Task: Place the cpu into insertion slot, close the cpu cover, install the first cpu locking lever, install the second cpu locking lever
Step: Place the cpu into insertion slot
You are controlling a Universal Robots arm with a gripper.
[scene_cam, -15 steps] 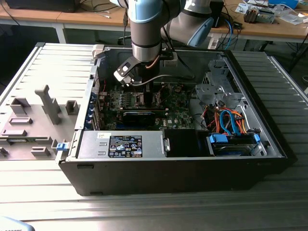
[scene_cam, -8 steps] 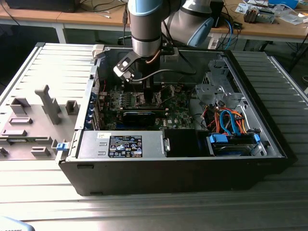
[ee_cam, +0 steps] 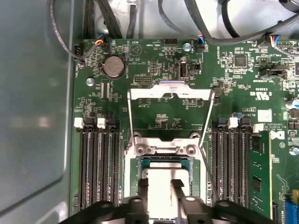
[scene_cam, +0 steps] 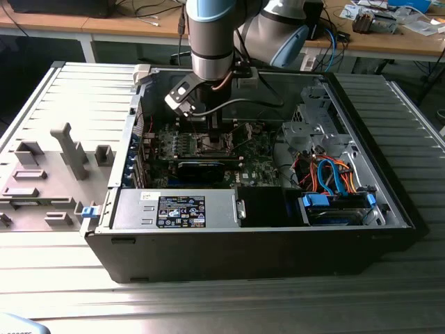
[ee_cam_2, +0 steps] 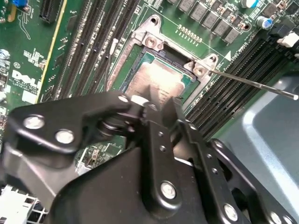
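Observation:
The cpu [ee_cam: 163, 173] lies flat in the insertion slot [ee_cam: 132, 181], its silvery face up; in the second wrist view the cpu [ee_cam_2: 156, 77] sits square inside the socket's rim [ee_cam_2: 145, 57]. The cpu cover [ee_cam: 154, 93] stands raised on its hinge, away from the socket. Two thin wire locking levers [ee_cam: 130, 122] [ee_cam: 208, 122] are lifted beside it, and one lever [ee_cam_2: 254, 85] sticks out over the memory slots. My gripper [ee_cam: 160, 186] [ee_cam_2: 161, 100] hangs directly over the cpu. In the exterior view the gripper [scene_cam: 206, 129] is down inside the computer case above the green board [scene_cam: 257, 167].
Long black memory slots [ee_cam: 96, 163] [ee_cam: 229, 163] flank the socket. A coin battery [ee_cam: 114, 67] and cables [ee_cam: 205, 18] lie beyond the cover. The case wall [ee_cam: 32, 116] is close by. A power supply [scene_cam: 181, 209], drive cage [scene_cam: 316, 132] and grey fixture tray [scene_cam: 49, 174] surround the board.

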